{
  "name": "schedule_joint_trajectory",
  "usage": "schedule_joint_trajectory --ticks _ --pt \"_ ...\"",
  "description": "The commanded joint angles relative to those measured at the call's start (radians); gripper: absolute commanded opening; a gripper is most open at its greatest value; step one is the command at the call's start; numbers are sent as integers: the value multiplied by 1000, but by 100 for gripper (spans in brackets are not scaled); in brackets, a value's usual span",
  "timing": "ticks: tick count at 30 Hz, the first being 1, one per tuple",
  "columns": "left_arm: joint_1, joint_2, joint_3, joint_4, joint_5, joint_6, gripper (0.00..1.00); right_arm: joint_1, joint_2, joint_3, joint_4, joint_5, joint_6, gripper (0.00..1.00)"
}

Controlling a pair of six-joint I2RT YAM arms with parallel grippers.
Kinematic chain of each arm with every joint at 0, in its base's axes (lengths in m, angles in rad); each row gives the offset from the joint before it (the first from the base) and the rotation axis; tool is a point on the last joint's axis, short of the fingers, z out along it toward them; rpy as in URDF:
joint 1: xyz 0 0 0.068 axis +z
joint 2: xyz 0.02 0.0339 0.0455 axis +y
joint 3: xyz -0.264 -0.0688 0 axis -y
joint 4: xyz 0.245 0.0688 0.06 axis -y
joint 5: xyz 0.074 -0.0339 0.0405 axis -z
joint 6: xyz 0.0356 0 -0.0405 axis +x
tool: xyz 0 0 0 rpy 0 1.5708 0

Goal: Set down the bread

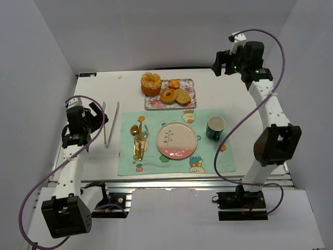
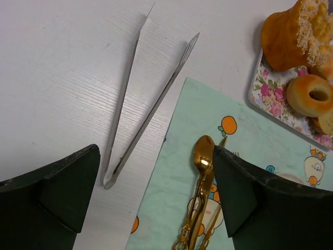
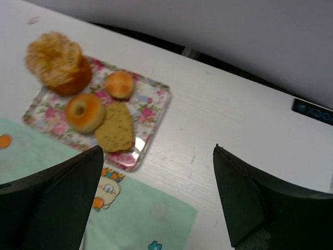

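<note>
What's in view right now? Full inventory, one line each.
table: 1, white, under everything
tray: 1, floral, far side, centre
muffin: 1, golden brown, tray's far left corner
ring roll: 1, golden, tray middle
small bun: 1, golden, tray's far edge
bread slice: 1, tan, tray, right of the ring roll
placemat: 1, mint green with cartoon prints, near the tray
plate: 1, cream and pink, placemat centre, empty
mug: 1, dark green, placemat, right of plate
cutlery: spoon plus more, count unclear, gold, placemat's left side
tongs: 1, silver, table left of placemat
left gripper: open, empty, above the tongs
right gripper: open, empty, raised near the far right corner
</note>
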Motion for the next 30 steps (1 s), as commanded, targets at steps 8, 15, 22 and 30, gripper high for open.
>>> schedule_joint_trajectory --ticks 8,15,22,30 --pt "-2 162 85 -31 2 202 5 -9 -141 -317 -40 -981 -405 25" --pt "-3 304 96 -30 20 367 75 1 -141 -340 3 -902 -365 72" --pt "-26 431 123 48 83 493 89 1 -141 -384 20 -879 -352 86" --pt "-78 638 243 55 56 558 88 -2 -115 -366 61 -869 -317 89"
